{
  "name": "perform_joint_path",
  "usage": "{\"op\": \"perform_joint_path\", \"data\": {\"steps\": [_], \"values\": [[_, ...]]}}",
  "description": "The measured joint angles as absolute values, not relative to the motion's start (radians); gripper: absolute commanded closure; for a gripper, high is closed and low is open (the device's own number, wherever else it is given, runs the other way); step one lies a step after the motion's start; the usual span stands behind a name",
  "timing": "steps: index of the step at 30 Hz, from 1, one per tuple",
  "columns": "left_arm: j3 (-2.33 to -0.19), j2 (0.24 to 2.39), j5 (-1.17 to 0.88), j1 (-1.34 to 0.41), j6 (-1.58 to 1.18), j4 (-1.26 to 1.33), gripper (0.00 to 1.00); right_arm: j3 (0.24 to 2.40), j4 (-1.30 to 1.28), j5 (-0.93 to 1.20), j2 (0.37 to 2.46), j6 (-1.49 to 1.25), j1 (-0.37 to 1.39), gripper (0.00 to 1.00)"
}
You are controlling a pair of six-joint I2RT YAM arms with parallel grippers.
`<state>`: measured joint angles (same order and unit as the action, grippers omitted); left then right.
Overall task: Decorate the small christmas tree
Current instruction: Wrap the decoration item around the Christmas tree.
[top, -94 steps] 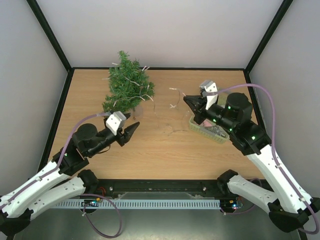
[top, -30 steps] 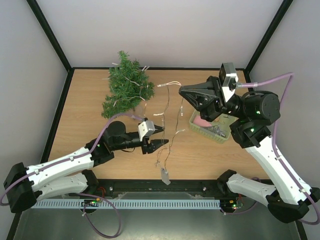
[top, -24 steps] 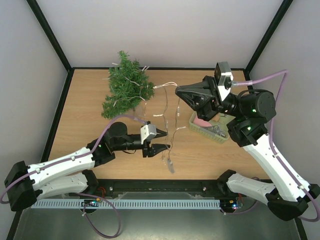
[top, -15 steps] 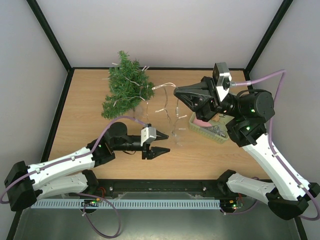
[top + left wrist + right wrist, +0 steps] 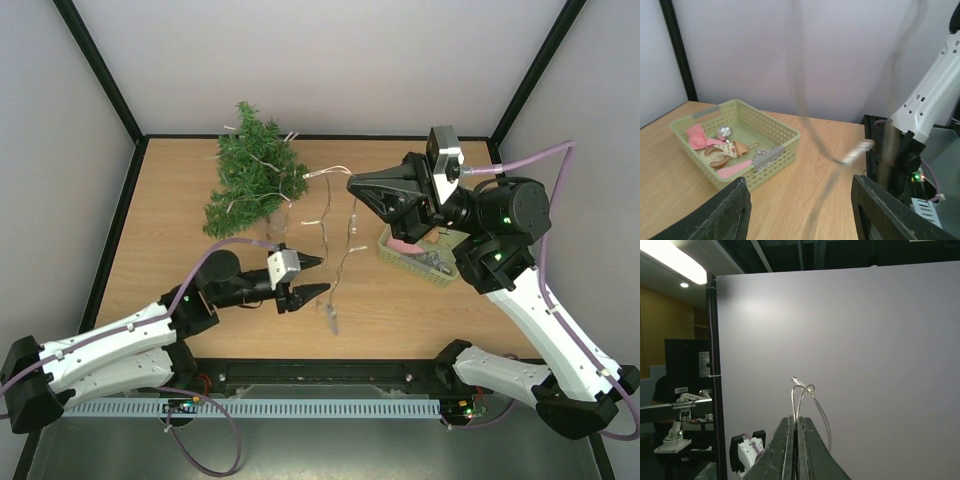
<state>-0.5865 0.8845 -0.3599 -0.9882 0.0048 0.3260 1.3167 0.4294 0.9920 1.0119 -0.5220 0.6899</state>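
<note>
The small christmas tree (image 5: 255, 175) lies tilted at the table's back left, with thin wire among its branches. My right gripper (image 5: 351, 184) is raised to its right and shut on a string of lights (image 5: 345, 258), which loops above the pinched fingertips (image 5: 796, 421) in the right wrist view. The string dangles to a small end piece (image 5: 331, 318) near the table. My left gripper (image 5: 322, 275) is open, low and just left of the hanging string. In the left wrist view the blurred string (image 5: 817, 145) hangs ahead between the jaws, not touching them.
A pale green basket (image 5: 432, 268) sits under the right arm, holding pink and silver ornaments (image 5: 715, 147). Black frame posts and grey walls enclose the table. The right arm's base (image 5: 925, 110) stands beyond the string in the left wrist view.
My left arm has drawn back to the left, jaws still open. The hanging string has swung and its end piece now dangles lower. The right gripper has held still.
</note>
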Motion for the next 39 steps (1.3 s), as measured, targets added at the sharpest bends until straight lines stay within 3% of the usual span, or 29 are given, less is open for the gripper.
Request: {"op": "perform_joint_path", "data": {"steps": [17, 39], "values": [[-0.553, 0.947, -0.438, -0.990, 0.034, 0.331, 0.43, 1.318, 0.463, 0.993, 1.013, -0.557, 0.696, 0.98], [-0.553, 0.954, -0.348, -0.990, 0.044, 0.376, 0.44, 1.317, 0.479, 1.008, 1.013, -0.565, 0.701, 0.98]]}}
